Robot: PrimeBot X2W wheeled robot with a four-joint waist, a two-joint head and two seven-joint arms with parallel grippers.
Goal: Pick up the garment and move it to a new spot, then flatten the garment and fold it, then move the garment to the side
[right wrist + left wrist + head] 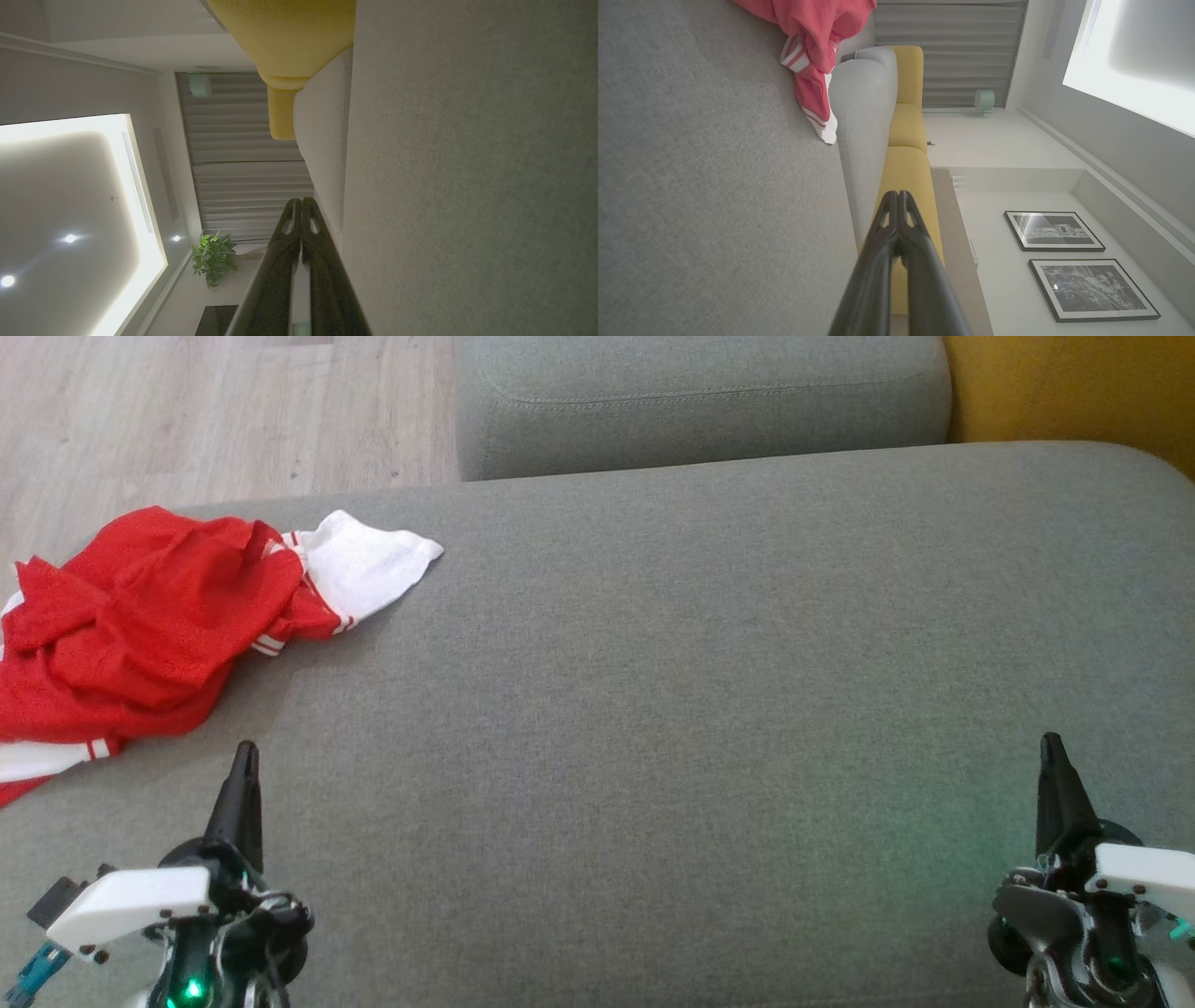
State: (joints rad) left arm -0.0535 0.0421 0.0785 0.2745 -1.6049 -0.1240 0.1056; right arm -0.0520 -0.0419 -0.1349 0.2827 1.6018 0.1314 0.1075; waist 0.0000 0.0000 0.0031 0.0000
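A crumpled red garment point(140, 625) with white striped cuffs lies at the far left of the grey sofa seat point(700, 691), one white sleeve pointing right. In the left wrist view the garment point(810, 42) hangs into the top of the picture. My left gripper point(246, 751) is shut and holds nothing, hovering just below the garment's near edge, apart from it. Its closed tips point(899, 193) point past the cushion edge. My right gripper point(1052, 742) is shut and holds nothing, far off at the lower right over bare cushion; its tips point(301, 200) meet.
A grey back cushion point(700, 401) runs along the far side, with a yellow cushion point(1074, 392) at the far right. Wooden floor point(187, 411) lies beyond the seat's far-left edge. Bare seat stretches between the two grippers.
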